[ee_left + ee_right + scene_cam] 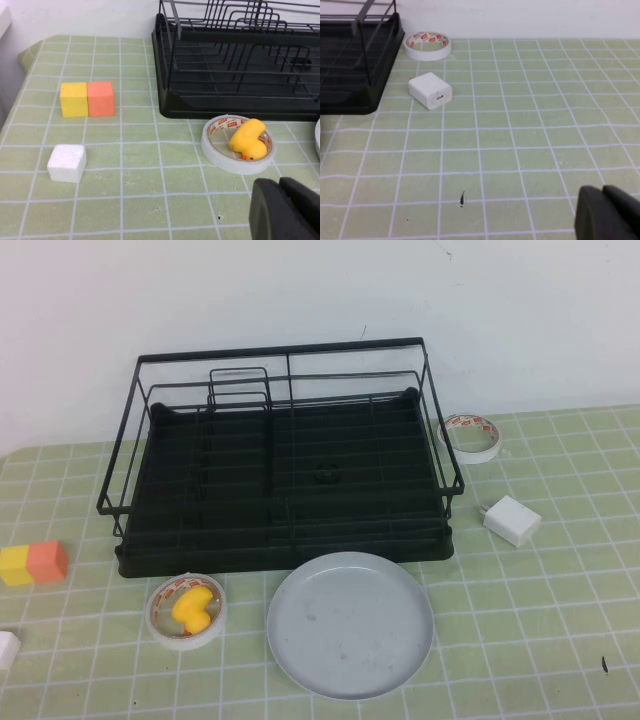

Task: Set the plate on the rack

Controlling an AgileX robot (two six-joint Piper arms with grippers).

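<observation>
The pale grey-blue plate (350, 625) lies flat on the green grid mat, just in front of the rack's front right part. The black wire rack (285, 455) stands at the back middle with nothing in it; it also shows in the left wrist view (240, 60) and the right wrist view (355, 65). Neither arm shows in the high view. My left gripper (285, 207) is shut and empty, well above the mat on the near left, short of the tape roll. My right gripper (607, 212) is shut and empty over bare mat on the near right.
A white tape roll (187, 612) with a yellow duck (248, 139) inside lies left of the plate. Yellow and orange blocks (33, 563) and a white block (67, 162) sit at the far left. A second tape roll (470, 435) and a white charger (512, 520) lie right of the rack.
</observation>
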